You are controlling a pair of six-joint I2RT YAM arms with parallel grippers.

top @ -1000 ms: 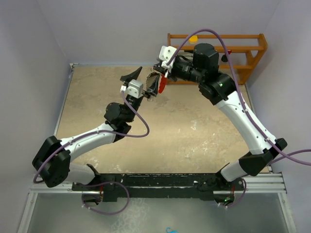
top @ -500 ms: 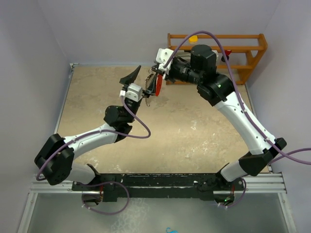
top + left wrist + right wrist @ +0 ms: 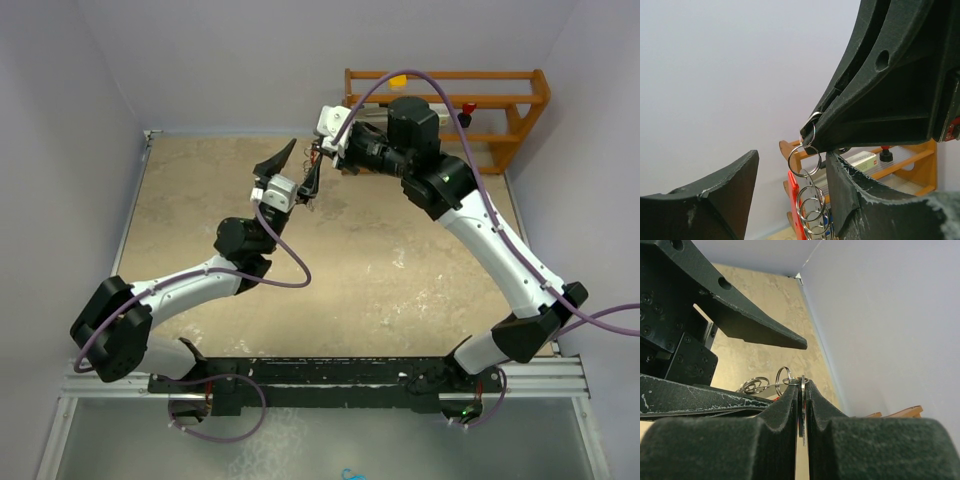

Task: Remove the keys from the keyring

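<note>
My right gripper (image 3: 319, 153) is held above the table at the back. It is shut on a thin flat silver key (image 3: 801, 412), seen edge-on between its pads. The keyring hangs from that key: a chain of silver rings (image 3: 812, 207) beside a red strip (image 3: 792, 200). The rings also show in the right wrist view (image 3: 784, 377). My left gripper (image 3: 792, 159) is open. Its two fingers (image 3: 715, 195) stand on either side of the hanging rings without gripping them. In the top view the left gripper (image 3: 303, 157) sits just left of the right one, and the keyring is mostly hidden between them.
An orange wooden rack (image 3: 450, 100) stands at the back right against the wall, and it also shows in the left wrist view (image 3: 905, 152). It holds a white box (image 3: 861, 159) and a small red-topped item (image 3: 885, 152). Grey walls close in the back and both sides.
Both grippers moved a little. The red strip, plain beside the right gripper before, is now almost hidden. The left fingers now straddle the hanging rings.
</note>
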